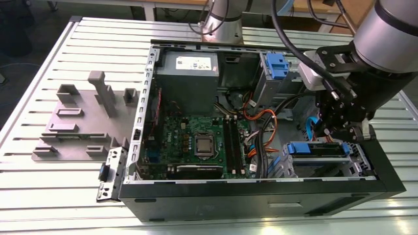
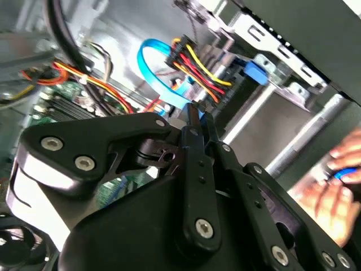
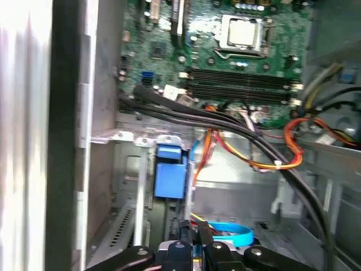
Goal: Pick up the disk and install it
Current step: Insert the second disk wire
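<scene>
The disk (image 1: 318,150) lies in the grey drive bay at the front corner of the open computer case (image 1: 261,193), on the exterior view's right. Blue rails frame it, with a blue end tab (image 1: 297,148) facing the motherboard. That tab (image 3: 170,179) also appears in the first wrist view, and as a small blue piece (image 2: 255,72) in the second wrist view. My gripper (image 1: 341,137) hangs just above the disk, its thin black fingers nearly closed, on what looks like the blue cable, in both wrist views (image 2: 201,117) (image 3: 195,228).
A motherboard (image 1: 196,142) fills the case floor, with a grey power supply (image 1: 188,73) behind it. A blue bracket (image 1: 277,66) sits on the rear bay. Loose orange, yellow and blue cables (image 3: 265,164) cross beside the bay. A grey fixture (image 1: 81,120) stands outside. A person's hand (image 2: 338,192) is nearby.
</scene>
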Robot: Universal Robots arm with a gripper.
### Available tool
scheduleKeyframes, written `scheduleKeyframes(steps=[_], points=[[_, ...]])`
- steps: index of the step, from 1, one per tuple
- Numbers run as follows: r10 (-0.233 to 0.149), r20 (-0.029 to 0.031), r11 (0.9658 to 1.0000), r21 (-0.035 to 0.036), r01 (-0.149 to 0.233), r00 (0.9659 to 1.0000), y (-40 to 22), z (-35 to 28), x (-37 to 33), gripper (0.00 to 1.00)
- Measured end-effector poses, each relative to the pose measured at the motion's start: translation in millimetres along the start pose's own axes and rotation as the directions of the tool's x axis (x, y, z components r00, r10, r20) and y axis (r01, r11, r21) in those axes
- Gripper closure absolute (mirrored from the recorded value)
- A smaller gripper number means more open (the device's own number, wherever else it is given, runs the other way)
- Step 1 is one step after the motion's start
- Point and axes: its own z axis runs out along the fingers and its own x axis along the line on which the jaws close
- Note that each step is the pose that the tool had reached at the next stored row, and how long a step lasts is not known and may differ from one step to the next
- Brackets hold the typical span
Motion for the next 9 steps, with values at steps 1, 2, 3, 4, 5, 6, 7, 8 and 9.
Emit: scheduleKeyframes(steps=[1, 2, 3, 4, 5, 6, 7, 8, 9], points=[[0.002, 0.0179, 1.0000, 0.0013, -0.002, 0.9998, 0.2, 0.0, 0.6, 0.84], [0.004, 0.0360, 1.0000, 0.0025, -0.004, 0.9993, 0.4, -0.2, 1.3, 0.84], [0.005, 0.0539, 1.0000, 0.0037, -0.006, 0.9985, 0.6, -0.2, 2.0, 0.84], [0.007, 0.0717, 1.0000, 0.0048, -0.008, 0.9974, 0.6, -0.2, 2.7, 0.84], [0.008, 0.0857, 0.9999, 0.0057, -0.009, 0.9963, 0.7, -0.3, 3.6, 0.84], [0.009, 0.0901, 0.9999, 0.0061, -0.010, 0.9959, 0.8, -0.2, 4.8, 0.84], [0.009, 0.0902, 0.9999, 0.0060, -0.010, 0.9959, 0.9, -0.2, 5.7, 0.84], [0.009, 0.0903, 0.9999, 0.0060, -0.010, 0.9959, 1.0, -0.2, 6.5, 0.84], [0.009, 0.0904, 0.9999, 0.0060, -0.010, 0.9959, 1.0, -0.1, 7.3, 0.84]])
